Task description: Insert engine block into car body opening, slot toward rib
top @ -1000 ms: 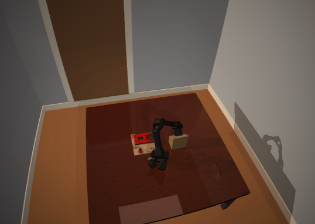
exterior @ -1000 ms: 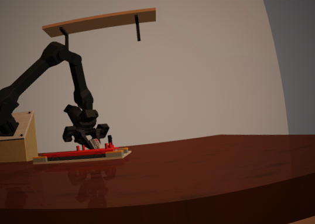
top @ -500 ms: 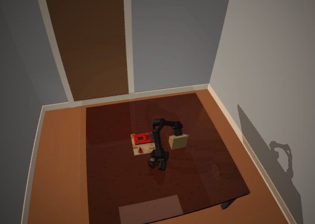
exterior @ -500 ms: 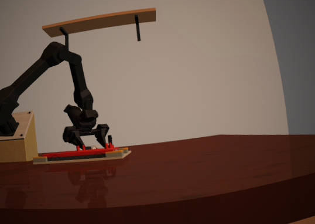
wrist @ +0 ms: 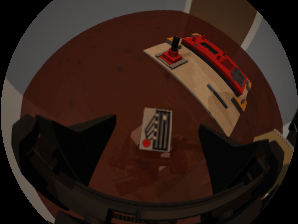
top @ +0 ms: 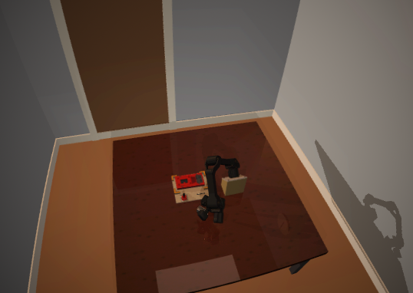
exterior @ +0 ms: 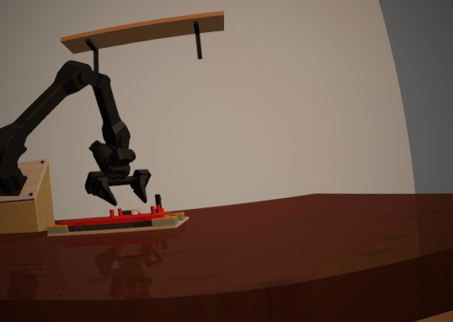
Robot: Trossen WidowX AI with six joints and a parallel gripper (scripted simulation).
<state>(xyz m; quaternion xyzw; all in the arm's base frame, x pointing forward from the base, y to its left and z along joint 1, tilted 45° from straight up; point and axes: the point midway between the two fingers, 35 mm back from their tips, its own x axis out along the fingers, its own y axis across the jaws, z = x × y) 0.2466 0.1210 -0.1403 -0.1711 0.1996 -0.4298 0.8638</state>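
The engine block is a light box with dark slots and a red round mark. It lies on the table in the wrist view, outside the car body, and shows partly behind that body in the exterior view. My gripper is wide open above the block, with nothing between its fingers. The red car body sits on the pale board, off to the upper right in the wrist view. Its dark rectangular opening shows no block inside. The rib cannot be made out.
A small red part with an upright black post stands on the board beside the car body. Orange-topped corner blocks surround the body. The arm's base box stands to one side.
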